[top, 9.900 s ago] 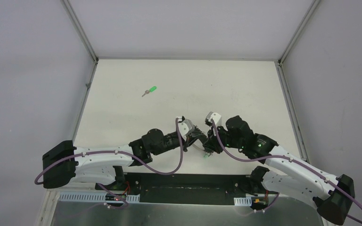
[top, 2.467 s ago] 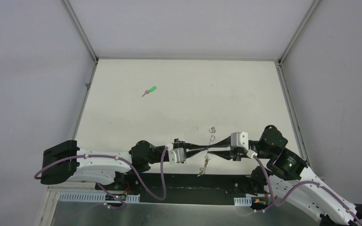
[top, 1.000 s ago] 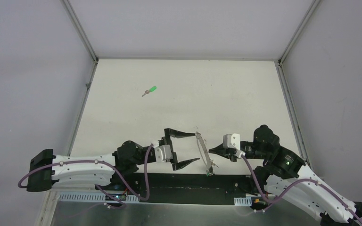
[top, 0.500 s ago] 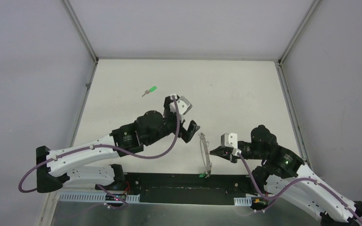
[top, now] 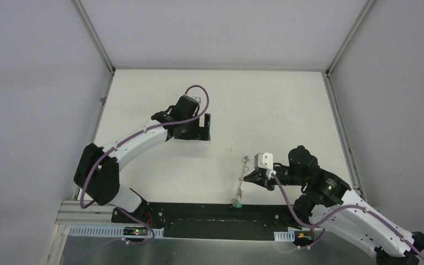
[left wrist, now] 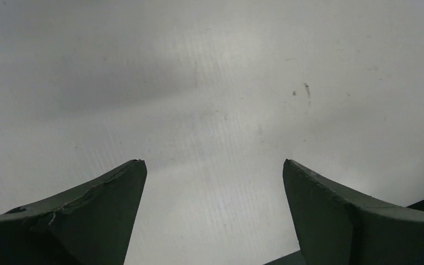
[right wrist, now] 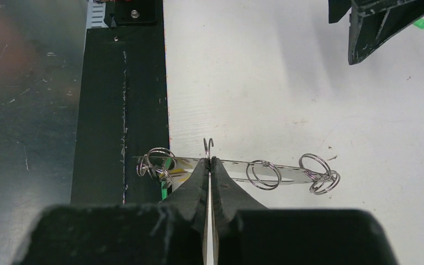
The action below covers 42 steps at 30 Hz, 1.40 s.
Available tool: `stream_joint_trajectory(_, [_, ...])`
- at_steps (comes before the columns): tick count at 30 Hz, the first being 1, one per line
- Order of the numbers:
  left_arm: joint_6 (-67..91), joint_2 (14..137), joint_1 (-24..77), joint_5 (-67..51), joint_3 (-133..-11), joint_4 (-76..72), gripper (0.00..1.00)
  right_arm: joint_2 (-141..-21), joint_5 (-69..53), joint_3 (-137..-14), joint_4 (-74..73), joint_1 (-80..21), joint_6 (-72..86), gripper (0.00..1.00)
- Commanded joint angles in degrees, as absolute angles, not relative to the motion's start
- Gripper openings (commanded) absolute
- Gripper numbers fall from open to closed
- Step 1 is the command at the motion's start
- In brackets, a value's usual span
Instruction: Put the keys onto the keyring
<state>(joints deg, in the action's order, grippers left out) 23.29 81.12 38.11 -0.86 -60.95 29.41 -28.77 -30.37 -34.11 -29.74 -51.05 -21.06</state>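
Right fingers (right wrist: 197, 185) pinch the keyring (right wrist: 237, 163) (left fingers (left wrist: 102, 212) spread wide).

Left tool (left wrist: 213, 162) agape, right tool (right wrist: 210, 161) tight together.

- Table (top: 276, 116): white matt top, bounded on the left, right and far sides by grey metal rails (top: 338, 118).
- Near edge: a black strip (top: 210, 212), then a bare metal plate (top: 199, 248) nearer still.
- Surface marks: a few small dark specks (top: 248, 100).
- Lying on the top: green key (right wrist: 420, 24); only a sliver shows, at the upper right of the right wrist view.
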Motion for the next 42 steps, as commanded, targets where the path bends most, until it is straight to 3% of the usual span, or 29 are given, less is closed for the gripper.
stream_joint_trajectory(1, [28.29, 88.67, 32.94, -10.62, -66.45, 33.51, 0.99, -30.17, -30.86, -34.20, -23.26, -51.09, -19.12, 0.00])
stream_joint_trajectory(11, [21.86, 108.34, 22.66, -2.82, -89.49, 42.21, 0.99, -33.49, -31.90, -32.85, -19.44, -51.07, -17.85, 0.00])
stream_joint_trajectory(17, [15.14, 117.02, 20.19, 6.08, -102.21, 44.79, 0.99, -35.46, -31.90, -32.37, -18.66, -51.12, -17.85, 0.00])
stream_joint_trajectory(27, [6.52, 134.42, 17.62, 9.24, -123.46, 50.39, 0.98, -39.47, -35.61, -33.76, -17.79, -51.07, -17.06, 0.00])
stream_joint_trajectory(33, [5.13, 139.18, 15.87, 5.87, -127.22, 51.78, 0.90, -40.31, -36.00, -33.73, -17.16, -51.06, -16.52, 0.00])
stream_joint_trajectory(42, [4.92, 137.46, 14.94, 4.73, -121.66, 53.28, 0.76, -40.51, -35.41, -34.32, -17.33, -51.06, -16.60, 0.00])
